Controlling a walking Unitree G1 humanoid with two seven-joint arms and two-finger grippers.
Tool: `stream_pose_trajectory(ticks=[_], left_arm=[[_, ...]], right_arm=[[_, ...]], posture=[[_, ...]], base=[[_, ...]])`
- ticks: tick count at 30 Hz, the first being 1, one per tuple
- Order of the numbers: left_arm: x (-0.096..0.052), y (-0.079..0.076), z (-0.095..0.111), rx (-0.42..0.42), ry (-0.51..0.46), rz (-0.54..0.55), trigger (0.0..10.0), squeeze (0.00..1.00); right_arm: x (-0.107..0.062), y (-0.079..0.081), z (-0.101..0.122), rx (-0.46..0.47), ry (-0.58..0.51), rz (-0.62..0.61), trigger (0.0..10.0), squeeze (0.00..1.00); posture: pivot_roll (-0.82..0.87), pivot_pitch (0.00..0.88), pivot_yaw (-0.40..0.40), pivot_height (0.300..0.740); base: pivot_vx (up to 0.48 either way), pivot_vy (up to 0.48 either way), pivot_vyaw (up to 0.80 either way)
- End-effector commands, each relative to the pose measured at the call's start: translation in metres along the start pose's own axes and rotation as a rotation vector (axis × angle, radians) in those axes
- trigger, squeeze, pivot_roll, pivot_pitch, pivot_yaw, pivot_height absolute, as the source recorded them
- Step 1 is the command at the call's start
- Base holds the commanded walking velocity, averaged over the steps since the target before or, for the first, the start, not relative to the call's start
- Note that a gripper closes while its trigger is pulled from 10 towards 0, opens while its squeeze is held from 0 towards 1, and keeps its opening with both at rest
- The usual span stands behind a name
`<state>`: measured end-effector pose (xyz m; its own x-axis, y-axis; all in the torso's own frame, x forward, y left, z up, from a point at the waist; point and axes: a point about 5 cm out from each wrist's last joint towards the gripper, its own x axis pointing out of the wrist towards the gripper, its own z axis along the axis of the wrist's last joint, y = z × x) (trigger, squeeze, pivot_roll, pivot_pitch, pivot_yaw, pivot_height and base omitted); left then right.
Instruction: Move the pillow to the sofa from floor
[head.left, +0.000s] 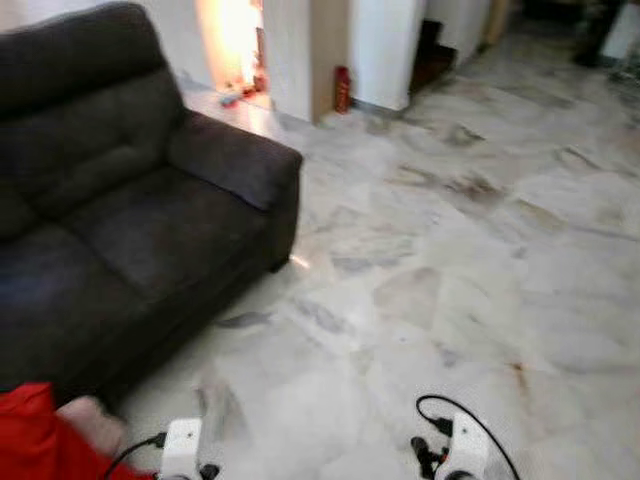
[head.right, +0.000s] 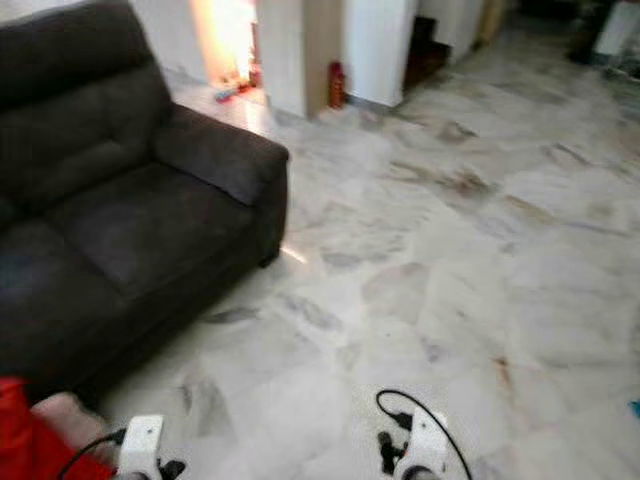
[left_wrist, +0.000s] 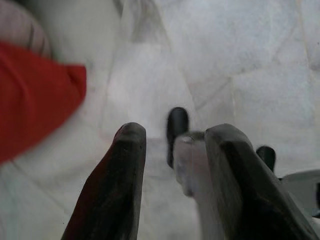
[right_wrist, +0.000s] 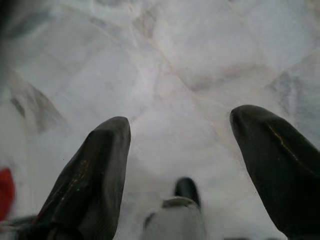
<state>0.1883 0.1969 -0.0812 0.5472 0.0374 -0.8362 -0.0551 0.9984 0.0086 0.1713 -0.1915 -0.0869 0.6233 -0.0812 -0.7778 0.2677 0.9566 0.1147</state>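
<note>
Sofa: a dark grey fabric sofa (head.left: 110, 200) stands on the robot's left, its seat cushions bare and its padded armrest (head.left: 235, 158) toward the middle of the room.
Pillow: a red pillow (head.left: 35, 440) lies low at the robot's left, just in front of the sofa's base on the marble floor (head.left: 450, 260); its corner (left_wrist: 35, 97) also appears beside the left gripper's fingers in the left wrist view. A pale pinkish shape next to it is too blurred to identify.
Left gripper: the left gripper (left_wrist: 175, 150) hangs above the floor tiles, its two black fingers (left_wrist: 117, 185) spread with a gap between them, holding nothing; the pillow sits off to one side, apart from the fingers.
Right gripper: the right gripper (right_wrist: 180, 145) hangs over bare marble, fingers (right_wrist: 95, 170) wide apart and empty.
Wrists: both white wrist housings with black cables show at the bottom of the head views.
Background: a red fire extinguisher (head.left: 343, 89) stands against a white wall (head.left: 380, 50) beyond the sofa, near a brightly lit doorway (head.left: 232, 45).
</note>
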Motion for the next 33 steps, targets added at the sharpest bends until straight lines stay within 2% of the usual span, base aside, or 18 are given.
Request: stream_pose_trajectory(ticks=[1, 24, 26, 33], left_arm=[[-0.0008, 0.0067, -0.0012, 0.019, 0.012, 0.022, 10.0, 0.0], [-0.0009, 0.008, -0.0012, 0.044, 0.008, 0.045, 10.0, 0.0], [-0.0009, 0.0084, -0.0008, 0.054, 0.008, 0.047, 10.0, 0.0], [-0.0008, 0.0091, 0.0007, 0.084, 0.003, 0.053, 10.0, 0.0]], right_arm=[[0.0023, 0.0074, 0.0069, 0.002, -0.017, 0.02, 10.0, 0.0], [0.0028, 0.0083, 0.0078, -0.004, -0.014, 0.027, 10.0, 0.0], [0.0027, 0.0082, 0.0081, 0.038, -0.023, 0.014, 10.0, 0.0], [0.003, 0.0085, 0.0085, 0.026, -0.018, 0.017, 10.0, 0.0]], posture=[[-0.08, 0.0, -0.046, 0.74], [-0.08, 0.0, -0.043, 0.74], [-0.08, 0.0, -0.042, 0.74], [-0.07, 0.0, -0.046, 0.74]], base=[[0.0, 0.0, 0.8], [0.0, 0.0, 0.8], [0.0, 0.0, 0.0], [0.0, 0.0, 0.0]])
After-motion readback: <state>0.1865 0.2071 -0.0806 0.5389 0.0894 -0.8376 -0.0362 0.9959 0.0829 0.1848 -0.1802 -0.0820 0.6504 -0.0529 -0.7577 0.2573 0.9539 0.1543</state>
